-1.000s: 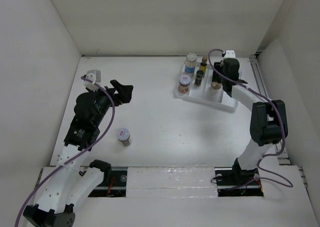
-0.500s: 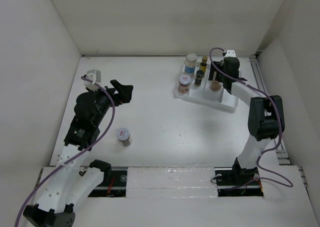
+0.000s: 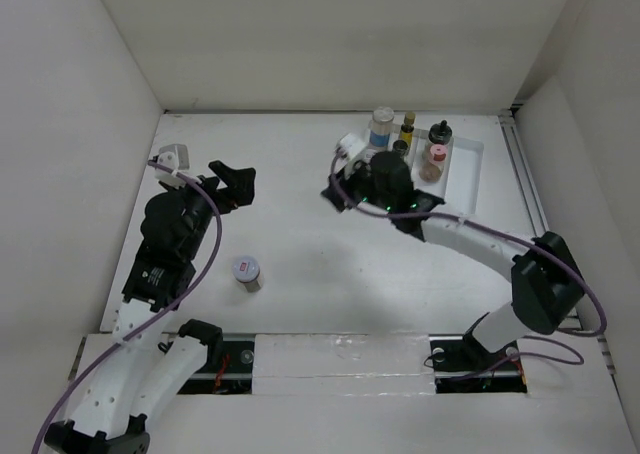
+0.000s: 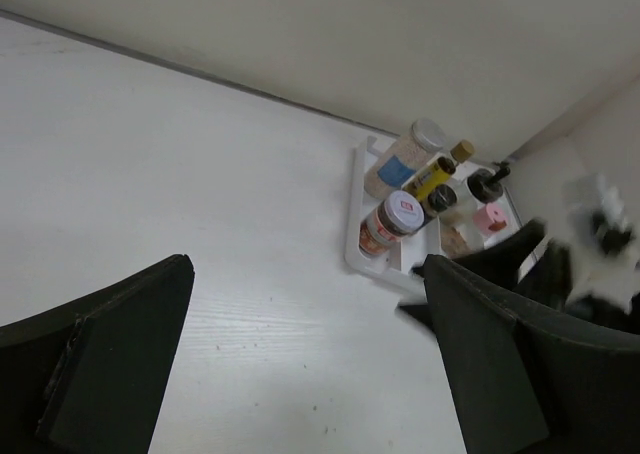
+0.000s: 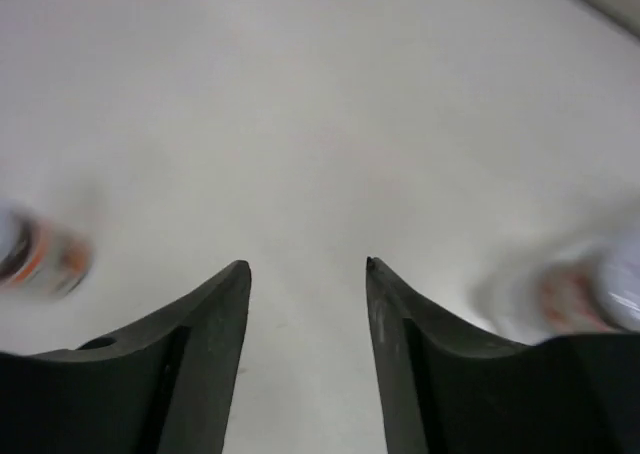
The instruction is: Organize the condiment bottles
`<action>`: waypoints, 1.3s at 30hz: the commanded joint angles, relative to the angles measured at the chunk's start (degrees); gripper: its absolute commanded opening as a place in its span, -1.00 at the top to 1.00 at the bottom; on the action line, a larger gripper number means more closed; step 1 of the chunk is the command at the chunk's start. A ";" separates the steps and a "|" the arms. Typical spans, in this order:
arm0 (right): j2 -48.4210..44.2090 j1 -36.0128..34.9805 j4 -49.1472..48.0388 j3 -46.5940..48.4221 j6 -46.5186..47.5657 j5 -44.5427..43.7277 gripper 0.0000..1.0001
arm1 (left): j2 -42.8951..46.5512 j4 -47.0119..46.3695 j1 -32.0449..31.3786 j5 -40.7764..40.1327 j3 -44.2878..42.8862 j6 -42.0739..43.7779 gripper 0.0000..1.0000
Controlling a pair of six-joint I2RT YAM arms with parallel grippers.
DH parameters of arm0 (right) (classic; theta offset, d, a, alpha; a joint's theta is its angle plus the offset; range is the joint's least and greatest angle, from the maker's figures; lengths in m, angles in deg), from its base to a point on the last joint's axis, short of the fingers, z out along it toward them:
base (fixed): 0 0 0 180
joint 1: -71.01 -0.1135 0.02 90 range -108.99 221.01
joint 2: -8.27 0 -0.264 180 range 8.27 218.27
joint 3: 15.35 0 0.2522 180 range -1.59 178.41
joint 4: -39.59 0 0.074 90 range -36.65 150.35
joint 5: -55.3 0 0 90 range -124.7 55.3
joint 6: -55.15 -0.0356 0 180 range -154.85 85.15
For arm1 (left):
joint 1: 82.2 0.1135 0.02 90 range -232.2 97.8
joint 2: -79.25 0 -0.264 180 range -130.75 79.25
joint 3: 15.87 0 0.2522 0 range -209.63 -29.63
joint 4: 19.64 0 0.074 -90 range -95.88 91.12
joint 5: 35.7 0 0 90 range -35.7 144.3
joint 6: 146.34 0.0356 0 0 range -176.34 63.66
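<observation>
The left gripper [image 3: 238, 178], spread wide, is hovering at 9 o'clock, well apart from the right gripper [image 3: 330, 191], parted and empty, beside the 9 o'clock edge of the tray [image 3: 470, 152].

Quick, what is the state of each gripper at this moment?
Left gripper: jaws wide open, holding nothing.
Right gripper: jaws about half open, nothing between them.
</observation>
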 commanded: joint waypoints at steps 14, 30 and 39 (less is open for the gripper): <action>19.16 -27.49 -6.58 9.43 7.60 12.04 -1.00 | 6.15 2.31 1.04 -17.91 -0.58 -6.91 -0.98; 31.47 -28.72 -13.88 19.19 4.08 12.04 -0.56 | 6.15 1.69 1.04 -15.62 -0.06 -5.86 -0.98; 11.90 -24.78 -23.62 8.83 1.36 10.90 -0.17 | 5.63 1.16 1.04 -13.17 -0.05 -5.33 -0.98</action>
